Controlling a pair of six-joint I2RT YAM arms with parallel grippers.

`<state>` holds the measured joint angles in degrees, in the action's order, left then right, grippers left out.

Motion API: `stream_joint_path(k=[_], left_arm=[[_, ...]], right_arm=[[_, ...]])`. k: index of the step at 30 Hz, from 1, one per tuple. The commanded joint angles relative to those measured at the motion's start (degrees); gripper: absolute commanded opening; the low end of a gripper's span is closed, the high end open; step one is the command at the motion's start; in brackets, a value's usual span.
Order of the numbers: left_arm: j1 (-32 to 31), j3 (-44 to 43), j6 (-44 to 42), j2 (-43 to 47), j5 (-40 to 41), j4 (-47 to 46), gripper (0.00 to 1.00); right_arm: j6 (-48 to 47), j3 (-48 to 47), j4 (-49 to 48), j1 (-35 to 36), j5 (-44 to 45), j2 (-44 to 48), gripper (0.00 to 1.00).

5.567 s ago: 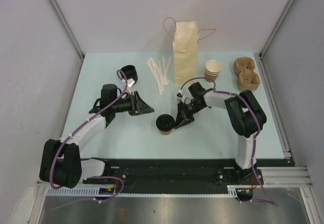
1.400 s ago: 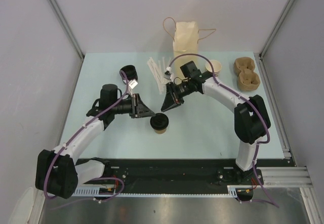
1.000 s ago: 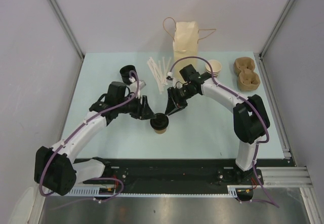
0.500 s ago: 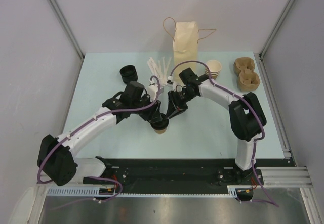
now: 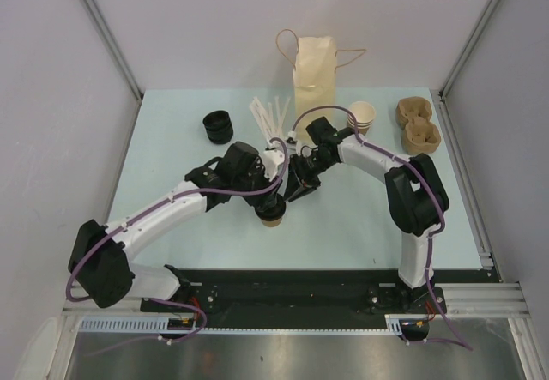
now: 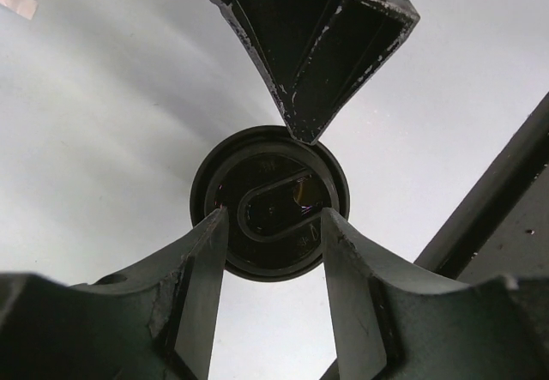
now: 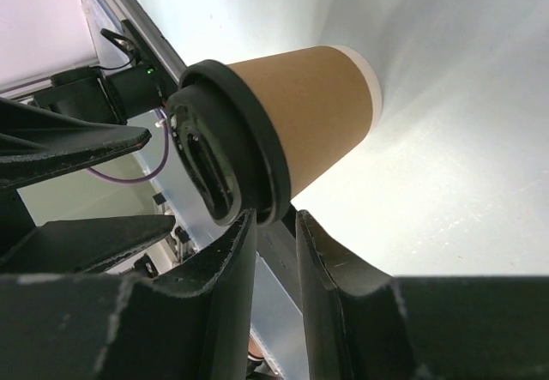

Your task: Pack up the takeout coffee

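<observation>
- The left gripper (image 6: 274, 217) hangs half open straight above the takeout coffee (image 7: 309, 110). Its two fingers (image 6: 202, 268) overlap the black lid (image 6: 270, 187), one on either side. I cannot tell whether they touch it.
- The right gripper (image 7: 274, 219) has its jaws nearly together, with only a thin slit between them and nothing in it. Its tip meets the lid's rim on the bag's side.
- Raised marks on the lid are too faint to read. The lid is seated and hides the contents, apart from a tan glint at the sip hole.
- The coffee stands upright near the middle of the worktop (image 5: 163, 140), well in front of the paper bag (image 5: 314, 88).
- The bag stands upright at the rear, and its inside is out of sight.
- Right of it are nested lidless cups (image 5: 361, 118), then a pulp carrier (image 5: 418, 125) with two wells.
- Left of it lie loose white sticks (image 5: 268, 123) and a stack of black lids (image 5: 218, 126).
</observation>
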<state>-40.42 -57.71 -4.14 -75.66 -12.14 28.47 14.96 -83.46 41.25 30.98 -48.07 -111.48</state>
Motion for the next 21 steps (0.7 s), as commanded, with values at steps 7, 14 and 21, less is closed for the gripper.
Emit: stream_joint_path(k=[7,14,21], left_arm=[[-0.8,0.41,-2.71,-2.12,0.89,-0.08,0.51],[-0.71,1.02,-2.28,-3.35,0.28,-0.08,0.49],[-0.62,2.51,-2.19,-4.06,0.1,0.1,0.44]], right_arm=[[1.12,0.14,-1.88,-0.05,-1.32,-2.25,0.29],[0.51,0.14,-1.97,0.75,1.05,-4.09,0.27],[-1.77,0.14,0.4,0.57,4.83,-7.7,0.15]])
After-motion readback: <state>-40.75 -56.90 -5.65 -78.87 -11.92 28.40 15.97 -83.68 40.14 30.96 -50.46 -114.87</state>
